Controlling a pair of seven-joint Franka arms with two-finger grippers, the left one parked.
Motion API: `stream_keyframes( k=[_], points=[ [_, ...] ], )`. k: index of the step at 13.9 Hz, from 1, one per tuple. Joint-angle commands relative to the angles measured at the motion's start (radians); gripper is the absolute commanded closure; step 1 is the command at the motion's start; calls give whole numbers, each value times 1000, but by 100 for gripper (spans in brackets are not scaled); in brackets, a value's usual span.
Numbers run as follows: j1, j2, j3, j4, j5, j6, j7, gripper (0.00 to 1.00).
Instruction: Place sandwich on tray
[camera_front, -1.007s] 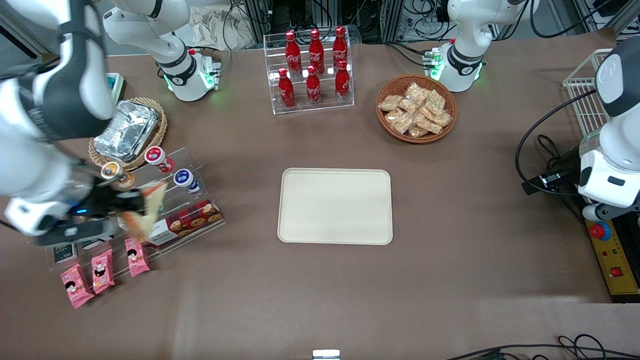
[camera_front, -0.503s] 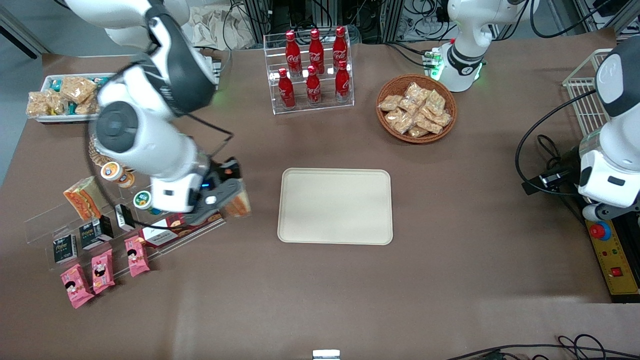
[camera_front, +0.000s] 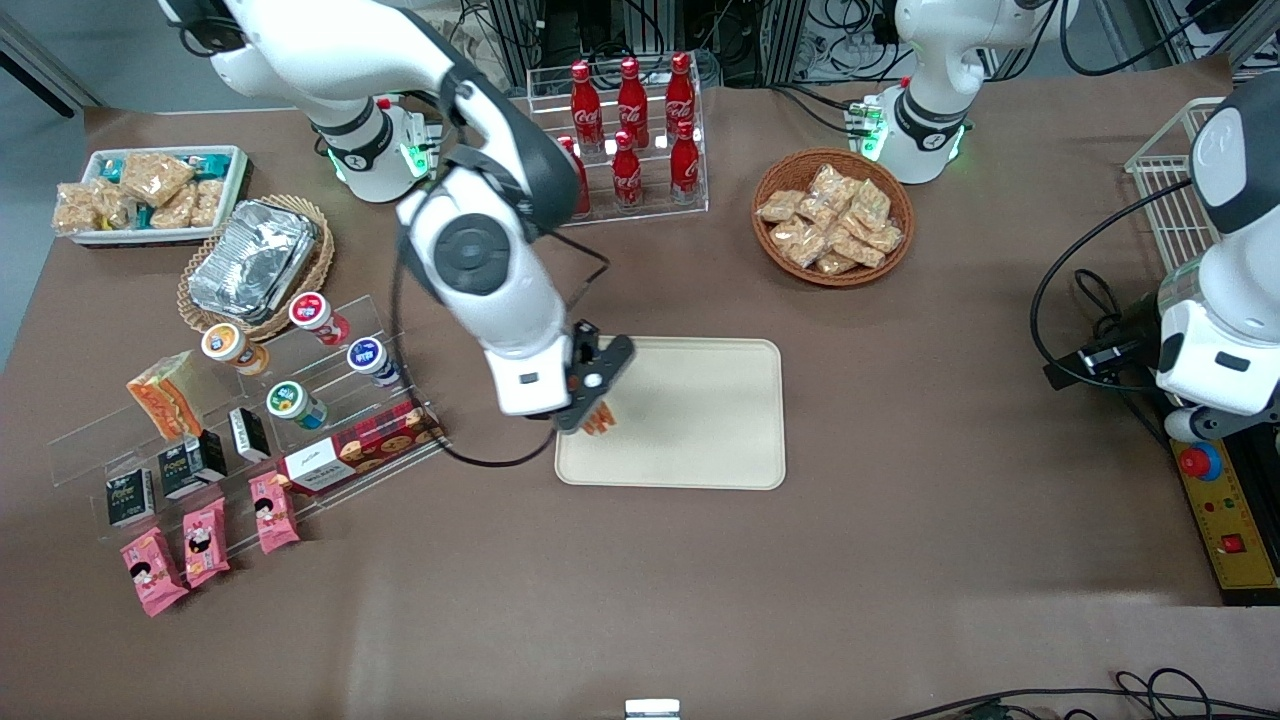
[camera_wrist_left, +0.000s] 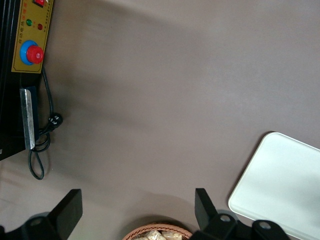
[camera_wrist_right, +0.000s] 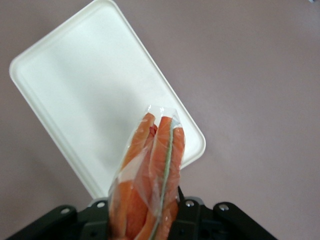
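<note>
My right gripper is shut on the sandwich, a clear-wrapped wedge with orange layers and a thin green line. It hangs well above the cream-beige tray, over the tray's end nearest the working arm and close to the corner nearer the front camera. In the right wrist view the sandwich points out from the gripper across the tray's rounded corner, with brown table under its other side. The fingers are visible on either side of the wrapper.
A stubbier wrapped sandwich sits on the acrylic shelf with cups and a cookie box. Near the arm bases stand a cola bottle rack, a snack basket, foil trays and a white bin.
The right arm has swung from the acrylic shelf across the table to the tray, carrying the sandwich with it. The tray has not moved.
</note>
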Motion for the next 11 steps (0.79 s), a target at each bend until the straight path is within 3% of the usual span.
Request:
stream_keyframes(
  k=[1,3,8,11],
  points=[
    [33,71,-1,17,-72,76,-71,62],
    [56,113,-3,17,-72,128,-205,62],
    [76,194,-4,17,-83,229,-337,62],
    [90,257,-4,17,-169,330,-340,62]
  ],
)
